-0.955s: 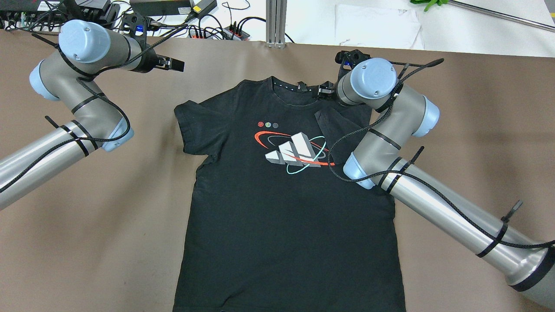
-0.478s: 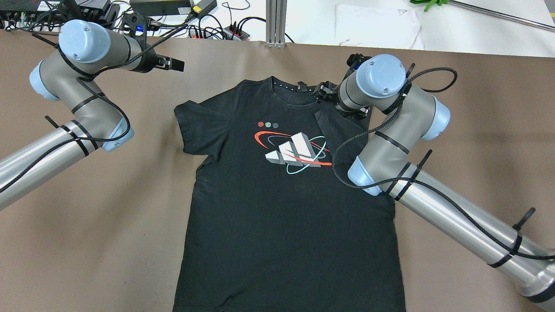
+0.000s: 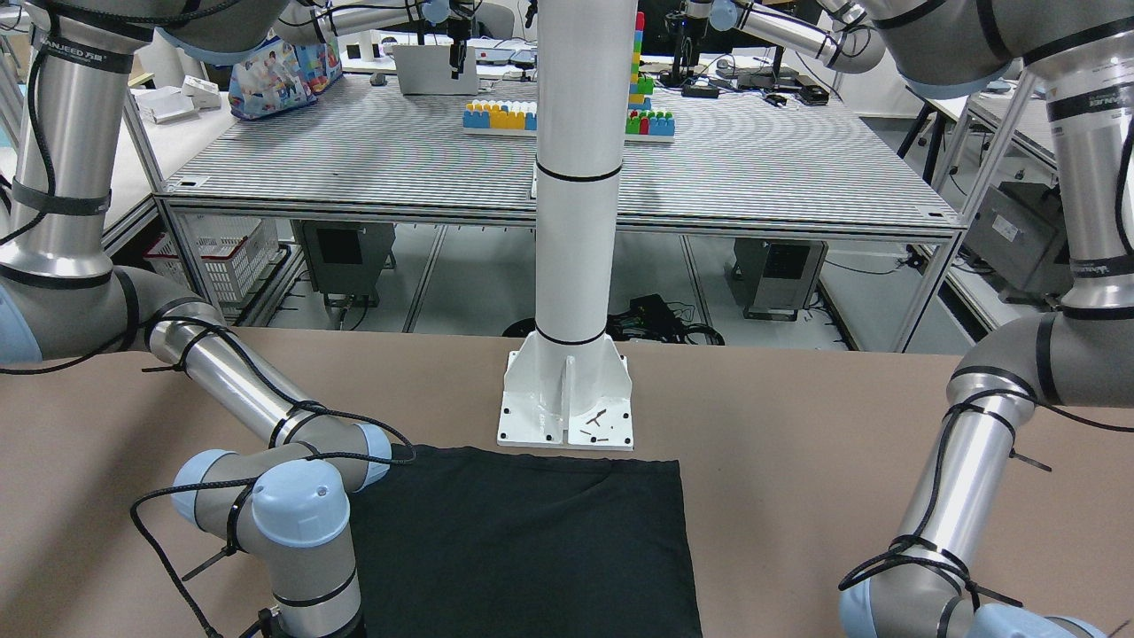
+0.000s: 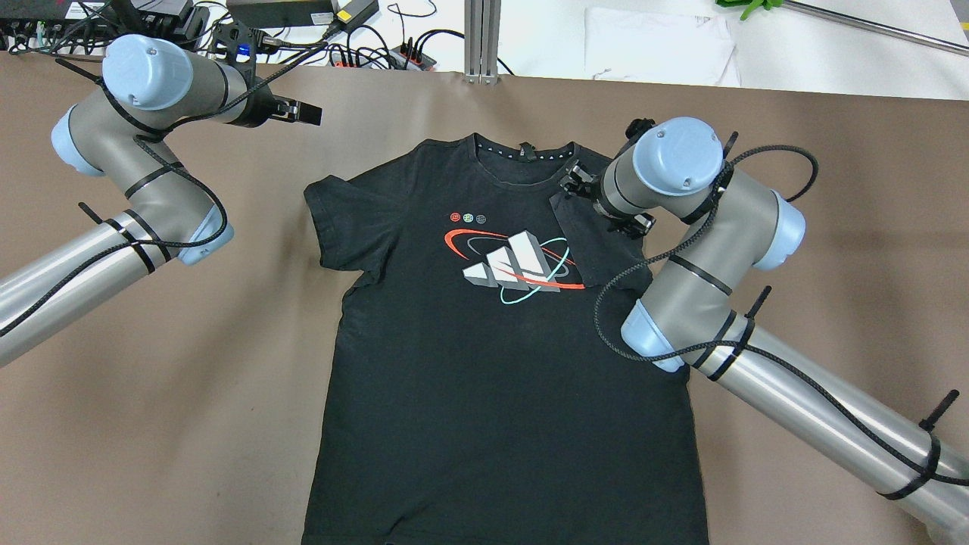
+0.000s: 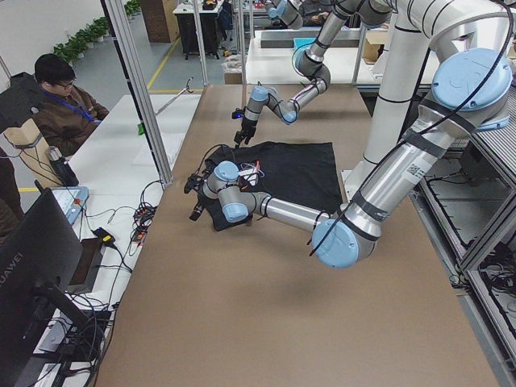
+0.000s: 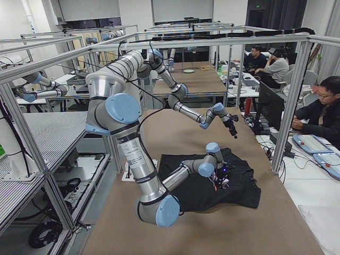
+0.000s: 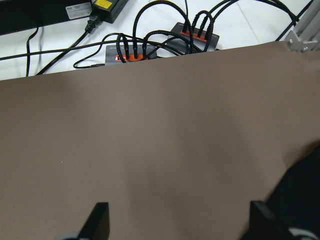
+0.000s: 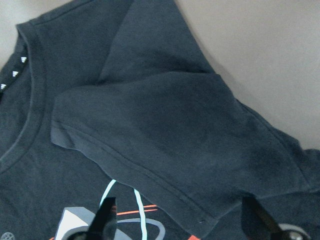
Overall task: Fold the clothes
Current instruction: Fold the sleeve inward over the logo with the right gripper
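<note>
The clothes are one black T-shirt (image 4: 484,393) with a red, white and cyan logo. It lies flat and face up on the brown table, collar at the far side. Its right sleeve (image 4: 598,242) is folded in over the chest, as the right wrist view (image 8: 170,145) also shows. My right gripper (image 4: 587,193) hovers over that folded sleeve, open and empty (image 8: 180,225). My left gripper (image 4: 301,113) is open and empty (image 7: 180,225) above bare table, beyond the shirt's left sleeve. The front view shows only the shirt's lower part (image 3: 523,540).
Power strips and cables (image 4: 378,53) and an aluminium post (image 4: 482,38) line the far table edge. A white cloth (image 4: 658,45) lies beyond it. The white pillar's base plate (image 3: 567,408) stands at the shirt's hem. Operators (image 5: 60,113) sit off the far side.
My right arm has drawn back from the collar, toward the robot and to the right, over the folded sleeve. The sleeve has stayed folded. The left arm has not moved.
</note>
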{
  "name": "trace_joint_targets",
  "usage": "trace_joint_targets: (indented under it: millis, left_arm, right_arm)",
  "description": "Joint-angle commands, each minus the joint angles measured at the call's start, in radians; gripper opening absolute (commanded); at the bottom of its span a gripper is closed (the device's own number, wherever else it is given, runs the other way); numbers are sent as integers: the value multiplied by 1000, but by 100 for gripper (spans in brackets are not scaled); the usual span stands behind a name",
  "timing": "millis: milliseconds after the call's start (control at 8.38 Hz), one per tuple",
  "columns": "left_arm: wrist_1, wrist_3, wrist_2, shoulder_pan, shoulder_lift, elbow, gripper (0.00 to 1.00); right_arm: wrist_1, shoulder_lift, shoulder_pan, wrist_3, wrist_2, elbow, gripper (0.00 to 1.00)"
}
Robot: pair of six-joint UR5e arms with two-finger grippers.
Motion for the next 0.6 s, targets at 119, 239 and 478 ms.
trace_joint_targets:
  millis: [119, 239, 478]
  left_arm:
    - [-1, 2, 0, 0, -1, 0, 100]
    - [1, 4, 0, 0, -1, 2, 100]
    - [1, 4, 0, 0, 0, 2, 100]
  right_arm:
    - [-26, -20, -79, 59, -30, 4, 88]
    - [-46, -11, -88, 91, -34, 4, 84]
    - [-48, -16, -85, 90, -40, 3, 70]
